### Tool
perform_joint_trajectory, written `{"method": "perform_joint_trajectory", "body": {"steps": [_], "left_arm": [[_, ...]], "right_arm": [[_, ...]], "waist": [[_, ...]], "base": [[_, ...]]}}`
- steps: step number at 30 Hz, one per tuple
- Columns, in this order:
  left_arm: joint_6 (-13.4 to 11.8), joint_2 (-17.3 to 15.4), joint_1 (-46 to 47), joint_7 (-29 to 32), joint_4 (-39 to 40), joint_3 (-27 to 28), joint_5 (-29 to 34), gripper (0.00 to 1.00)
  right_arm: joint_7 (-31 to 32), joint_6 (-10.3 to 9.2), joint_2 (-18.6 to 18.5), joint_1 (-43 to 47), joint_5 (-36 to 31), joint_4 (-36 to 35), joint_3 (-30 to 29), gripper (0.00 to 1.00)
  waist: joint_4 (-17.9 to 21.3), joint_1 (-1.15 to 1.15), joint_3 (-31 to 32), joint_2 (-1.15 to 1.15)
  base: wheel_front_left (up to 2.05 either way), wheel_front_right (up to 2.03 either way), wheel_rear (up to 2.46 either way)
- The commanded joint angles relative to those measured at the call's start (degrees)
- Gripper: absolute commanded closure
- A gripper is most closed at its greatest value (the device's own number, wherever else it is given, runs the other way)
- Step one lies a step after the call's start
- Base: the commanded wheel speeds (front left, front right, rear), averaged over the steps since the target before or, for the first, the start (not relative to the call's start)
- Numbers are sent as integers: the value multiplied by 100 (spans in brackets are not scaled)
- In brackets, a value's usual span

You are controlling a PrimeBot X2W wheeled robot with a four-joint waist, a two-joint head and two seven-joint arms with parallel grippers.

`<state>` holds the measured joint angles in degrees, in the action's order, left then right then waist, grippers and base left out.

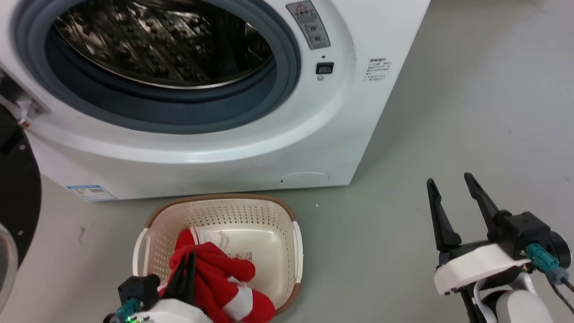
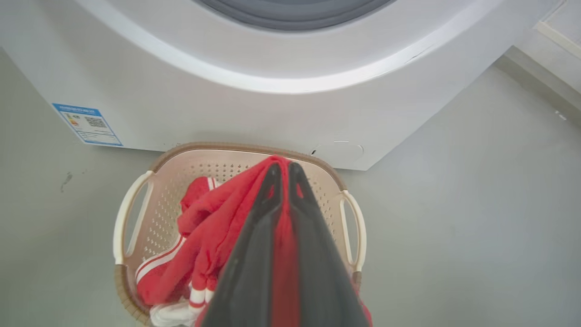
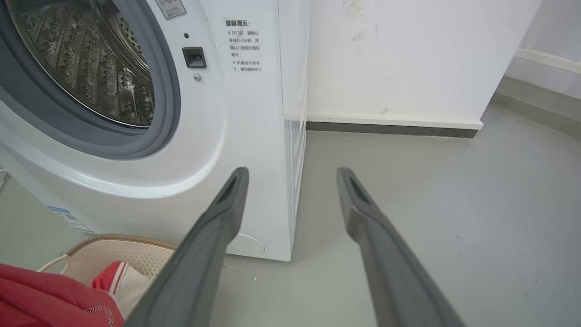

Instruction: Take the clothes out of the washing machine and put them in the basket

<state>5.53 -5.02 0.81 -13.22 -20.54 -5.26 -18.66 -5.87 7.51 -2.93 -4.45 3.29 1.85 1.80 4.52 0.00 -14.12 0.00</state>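
The white washing machine point(image 1: 215, 148) stands ahead with its door open and its steel drum point(image 1: 161, 40) bare. On the floor before it sits the cream basket point(image 1: 287, 220) with a brown rim. The red clothes point(image 1: 219, 278) with white bands hang down into it. My left gripper point(image 1: 186, 260) is above the basket's near side, shut on a fold of the red clothes point(image 2: 213, 227); in the left wrist view red cloth shows between the fingers point(image 2: 263, 227). My right gripper point(image 1: 448, 181) is open over the bare floor, right of the basket point(image 3: 118, 254).
The black-rimmed glass door point(image 1: 15, 211) hangs open at the far left. Grey floor point(image 1: 471, 112) stretches to the right of the machine. A white wall with a skirting board point(image 3: 390, 122) stands behind the machine.
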Motion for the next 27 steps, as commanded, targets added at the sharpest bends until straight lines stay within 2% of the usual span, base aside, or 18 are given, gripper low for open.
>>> {"method": "perform_joint_trajectory", "body": {"steps": [1, 14, 27], "left_arm": [[34, -34, 309, -94, -243, 53, -37, 100], [133, -389, 1875, -202, -1966, 408, 64, 100], [149, -645, 2912, -199, -3127, 582, 430, 100]], "right_arm": [[-49, -5, 10, -165, 5, -52, 19, 0], [-252, -4, 11, -775, 106, -106, 227, 0], [-637, -4, 12, -1290, 389, 173, 623, 0]], "waist": [[147, 0, -385, 0], [614, 0, -1747, 0], [1078, 0, -2884, 0]], "base": [[0, 0, 0], [0, 0, 0], [0, 0, 0]]}}
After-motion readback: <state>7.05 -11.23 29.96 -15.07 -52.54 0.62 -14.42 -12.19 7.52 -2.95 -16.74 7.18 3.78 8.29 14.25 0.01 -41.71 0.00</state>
